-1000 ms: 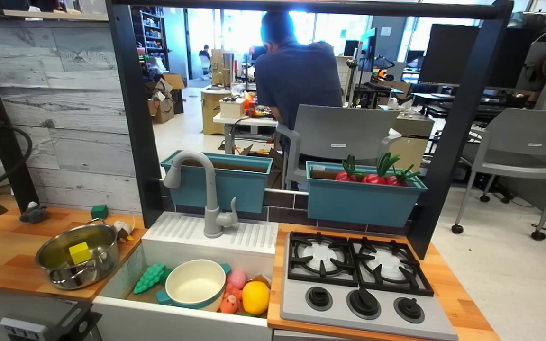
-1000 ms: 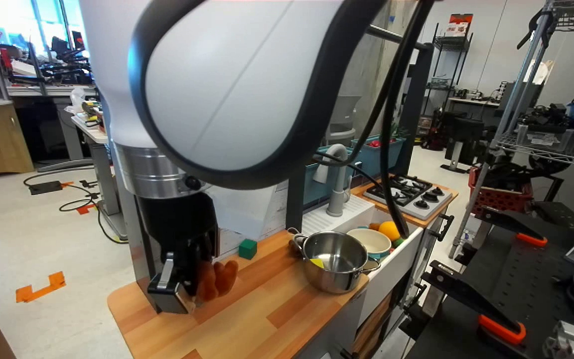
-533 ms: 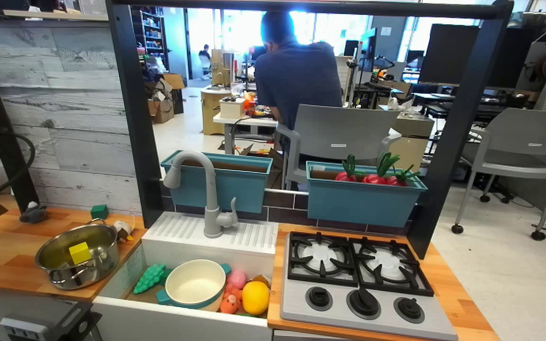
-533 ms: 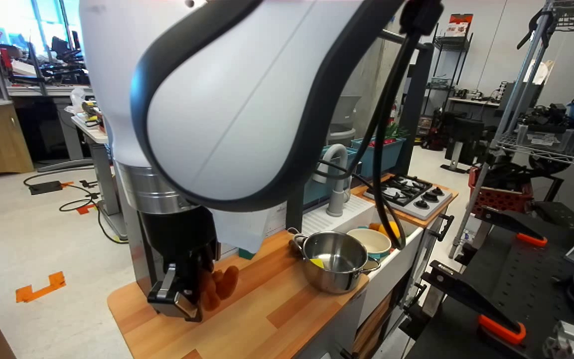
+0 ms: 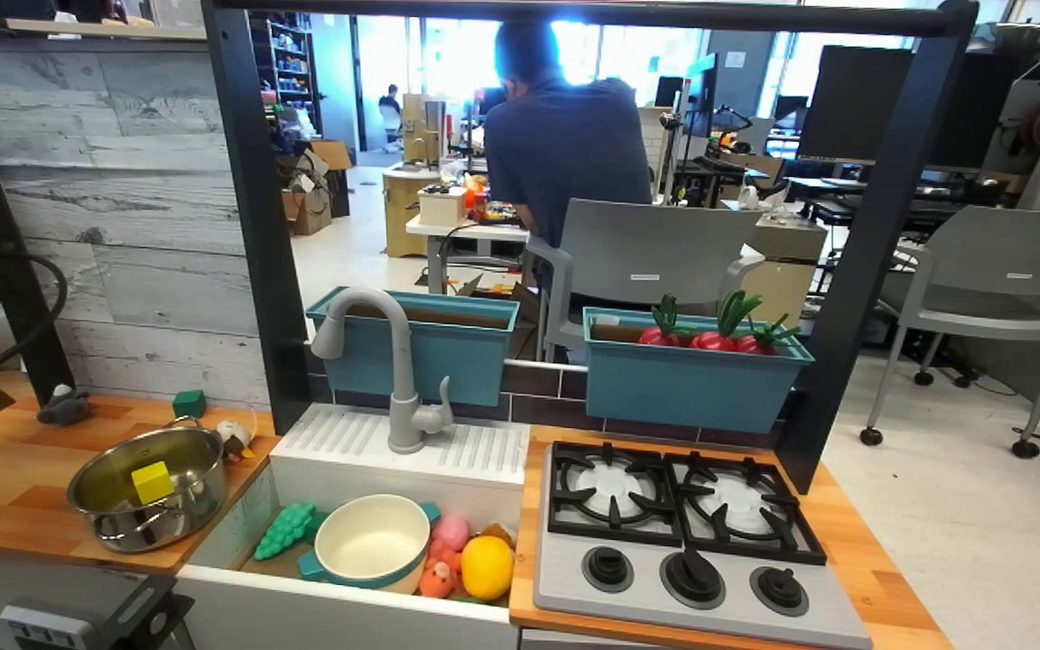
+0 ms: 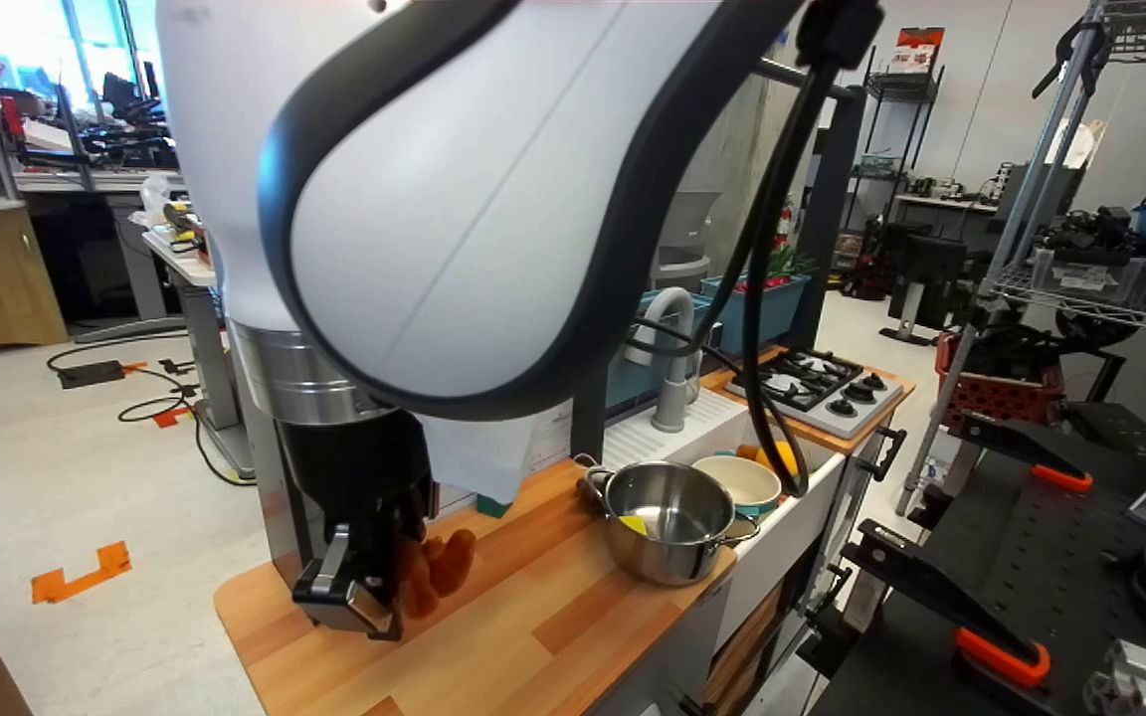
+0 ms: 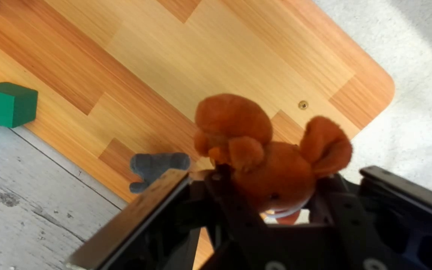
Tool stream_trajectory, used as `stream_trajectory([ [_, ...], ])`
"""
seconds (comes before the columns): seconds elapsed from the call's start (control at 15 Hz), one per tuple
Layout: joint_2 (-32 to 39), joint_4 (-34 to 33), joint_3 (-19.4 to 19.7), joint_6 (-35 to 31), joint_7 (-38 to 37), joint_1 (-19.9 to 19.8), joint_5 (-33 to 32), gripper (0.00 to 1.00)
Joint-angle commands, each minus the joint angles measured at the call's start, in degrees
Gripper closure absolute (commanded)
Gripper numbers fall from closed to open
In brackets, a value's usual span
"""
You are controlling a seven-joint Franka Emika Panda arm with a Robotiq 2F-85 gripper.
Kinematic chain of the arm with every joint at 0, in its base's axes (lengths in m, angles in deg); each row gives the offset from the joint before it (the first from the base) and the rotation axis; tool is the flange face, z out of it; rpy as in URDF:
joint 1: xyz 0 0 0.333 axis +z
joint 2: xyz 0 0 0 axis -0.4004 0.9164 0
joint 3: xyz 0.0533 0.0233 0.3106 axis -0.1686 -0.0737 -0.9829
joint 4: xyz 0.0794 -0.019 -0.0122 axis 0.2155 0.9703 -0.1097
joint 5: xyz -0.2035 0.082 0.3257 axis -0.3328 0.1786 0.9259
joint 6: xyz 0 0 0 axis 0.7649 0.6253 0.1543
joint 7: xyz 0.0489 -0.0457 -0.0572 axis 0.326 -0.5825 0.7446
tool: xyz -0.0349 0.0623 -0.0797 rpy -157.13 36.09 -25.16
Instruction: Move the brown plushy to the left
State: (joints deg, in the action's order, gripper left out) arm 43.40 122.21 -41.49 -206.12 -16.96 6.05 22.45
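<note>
Countertop (image 7: 234, 71), tool (image 7: 278, 185) releasing brown plushy (image 7: 272, 161), chair label (image 5: 644, 277) (illegible)

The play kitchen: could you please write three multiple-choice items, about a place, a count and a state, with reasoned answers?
1. Where is the yellow block?
A) In the sink
B) In a teal planter
C) Inside the stainless-steel pot

2. How many black knobs does the cooktop have?
A) Three
B) Five
C) Six

3. What state is the gripper in?
A) Wide open, holding nothing
B) Part open, letting go of the brown plush toy
C) Closed on a green block

1: C, an exterior view shows it within the pot's walls.
2: A, an exterior view shows one row of three.
3: B, the wrist view shows the toy between the part-open fingers.
</note>
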Motion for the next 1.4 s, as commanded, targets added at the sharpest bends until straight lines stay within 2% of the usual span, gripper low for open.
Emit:
stream_trajectory([
  [0.0, 0.25, -0.4, -0.16, 0.22, -0.09, -0.08, -0.15, 0.57],
  [0.07, 0.24, -0.4, -0.16, 0.22, -0.09, -0.08, -0.15, 0.57],
  [0.13, 0.24, -0.4, -0.16, 0.22, -0.09, -0.08, -0.15, 0.32],
  [0.27, 0.16, -0.21, -0.12, 0.05, -0.17, -0.13, -0.15, 0.24],
  [0.47, -0.12, 0.33, -0.07, -0.23, -0.15, -0.24, -0.22, 0.01],
  [0.6, 0.25, -0.14, -0.16, 0.21, -0.1, -0.13, -0.15, 0.0],
  [0.67, 0.25, -0.08, -0.16, 0.21, -0.09, -0.14, -0.15, 0.05],
  [0.73, 0.25, -0.07, -0.16, 0.21, -0.09, -0.14, -0.15, 0.0],
  [1.33, 0.26, -0.06, -0.17, 0.21, -0.09, -0.14, -0.14, 0.0],
])
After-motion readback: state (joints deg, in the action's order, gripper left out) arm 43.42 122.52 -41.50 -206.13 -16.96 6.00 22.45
